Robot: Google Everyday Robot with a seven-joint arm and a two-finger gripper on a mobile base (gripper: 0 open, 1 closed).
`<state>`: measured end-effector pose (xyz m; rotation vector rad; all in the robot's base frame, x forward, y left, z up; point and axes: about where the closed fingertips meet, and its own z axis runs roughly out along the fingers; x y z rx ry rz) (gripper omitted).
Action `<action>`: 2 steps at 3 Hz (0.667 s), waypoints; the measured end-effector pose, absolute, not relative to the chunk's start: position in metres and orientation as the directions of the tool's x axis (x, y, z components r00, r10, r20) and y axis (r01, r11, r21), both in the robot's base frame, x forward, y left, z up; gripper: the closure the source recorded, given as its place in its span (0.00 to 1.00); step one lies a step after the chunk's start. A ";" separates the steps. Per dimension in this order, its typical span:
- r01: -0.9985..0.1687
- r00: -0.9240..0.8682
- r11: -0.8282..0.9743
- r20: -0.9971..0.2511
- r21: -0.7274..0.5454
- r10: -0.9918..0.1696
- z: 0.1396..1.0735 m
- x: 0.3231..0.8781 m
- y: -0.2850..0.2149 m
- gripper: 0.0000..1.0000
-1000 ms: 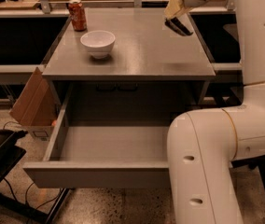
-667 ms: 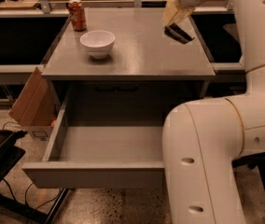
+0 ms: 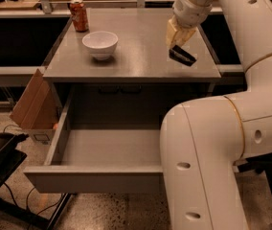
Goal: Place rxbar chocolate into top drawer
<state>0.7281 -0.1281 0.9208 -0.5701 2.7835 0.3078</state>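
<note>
A black snack bar (image 3: 182,55) is held by the cream gripper (image 3: 176,45) above the grey cabinet top (image 3: 141,56); the drawer (image 3: 93,178) is grey; the bowl (image 3: 100,43) white; the can (image 3: 79,15) orange.

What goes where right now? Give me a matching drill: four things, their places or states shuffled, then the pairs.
1 rxbar chocolate
2 top drawer
3 white bowl
4 orange soda can

A pulled open
B back left corner of the cabinet top
C gripped by the end effector, over the top's right side
D on the top, just in front of the can

Pairs: 1-C, 2-A, 3-D, 4-B
</note>
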 end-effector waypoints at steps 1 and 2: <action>-0.343 -0.925 0.925 -0.233 0.162 -0.301 0.893 0.725 -0.136 1.00; -0.344 -0.918 0.925 -0.266 0.160 -0.295 0.892 0.736 -0.133 1.00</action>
